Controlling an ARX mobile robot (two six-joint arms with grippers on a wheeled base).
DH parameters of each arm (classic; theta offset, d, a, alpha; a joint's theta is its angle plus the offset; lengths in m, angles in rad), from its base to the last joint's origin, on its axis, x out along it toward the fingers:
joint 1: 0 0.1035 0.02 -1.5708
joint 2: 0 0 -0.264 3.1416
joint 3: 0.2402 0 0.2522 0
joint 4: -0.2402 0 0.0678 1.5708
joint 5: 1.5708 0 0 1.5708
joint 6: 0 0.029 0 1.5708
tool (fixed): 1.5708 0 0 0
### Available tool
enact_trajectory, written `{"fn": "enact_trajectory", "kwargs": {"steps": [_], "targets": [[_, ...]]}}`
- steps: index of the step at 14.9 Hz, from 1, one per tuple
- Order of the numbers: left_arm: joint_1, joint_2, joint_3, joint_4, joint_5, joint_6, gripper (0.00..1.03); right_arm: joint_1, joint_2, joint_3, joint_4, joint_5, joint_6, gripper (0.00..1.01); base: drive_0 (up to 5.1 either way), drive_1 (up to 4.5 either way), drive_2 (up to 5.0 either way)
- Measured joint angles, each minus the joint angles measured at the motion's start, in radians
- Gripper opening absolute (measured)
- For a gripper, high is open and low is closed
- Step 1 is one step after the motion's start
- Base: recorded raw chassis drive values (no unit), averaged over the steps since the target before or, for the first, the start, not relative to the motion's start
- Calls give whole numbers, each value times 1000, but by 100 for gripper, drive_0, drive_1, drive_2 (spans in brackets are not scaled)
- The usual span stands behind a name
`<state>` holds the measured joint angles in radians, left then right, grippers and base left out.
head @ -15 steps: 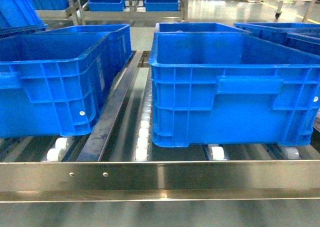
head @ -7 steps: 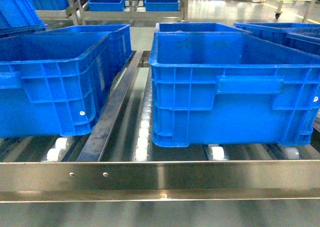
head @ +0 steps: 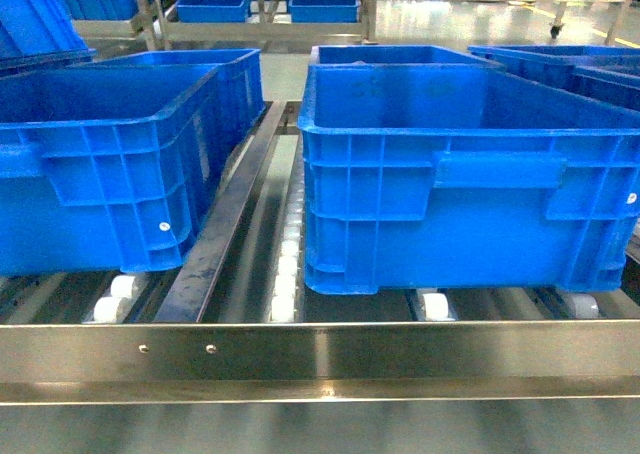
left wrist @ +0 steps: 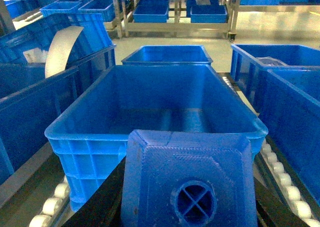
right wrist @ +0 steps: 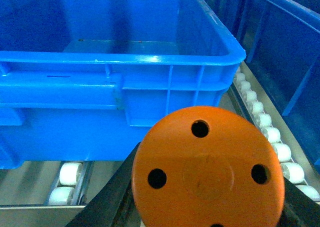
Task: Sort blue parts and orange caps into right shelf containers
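My left gripper (left wrist: 187,209) is shut on a blue part (left wrist: 187,179), a square block with a round cross-ribbed knob facing the camera; black fingers (left wrist: 102,207) show on both sides of it. It hangs just before the near rim of an empty blue container (left wrist: 90,134). In the right wrist view my right gripper (right wrist: 207,197) is shut on an orange cap (right wrist: 207,162) whose flat holed face fills the lower frame, in front of another container (right wrist: 150,82). The head view shows two containers (head: 100,174) (head: 460,204) on the right shelf's steel front rail (head: 320,359); neither gripper appears there.
White rollers (head: 285,274) and a steel divider rail (head: 225,234) run between the two bins. More blue bins stand behind and to the sides (left wrist: 295,102), and on a far rack (head: 215,4). A white curved sheet (left wrist: 60,49) leans in a bin at left.
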<state>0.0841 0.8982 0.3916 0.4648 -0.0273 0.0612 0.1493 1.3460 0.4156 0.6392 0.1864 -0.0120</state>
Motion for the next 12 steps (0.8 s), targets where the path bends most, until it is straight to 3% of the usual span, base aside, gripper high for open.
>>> {"fn": "enact_trajectory", "kwargs": {"steps": [12], "targets": [[0, 0, 0, 0, 0, 0, 44, 0, 0, 0, 0, 0, 0, 44, 0, 0, 0]]}}
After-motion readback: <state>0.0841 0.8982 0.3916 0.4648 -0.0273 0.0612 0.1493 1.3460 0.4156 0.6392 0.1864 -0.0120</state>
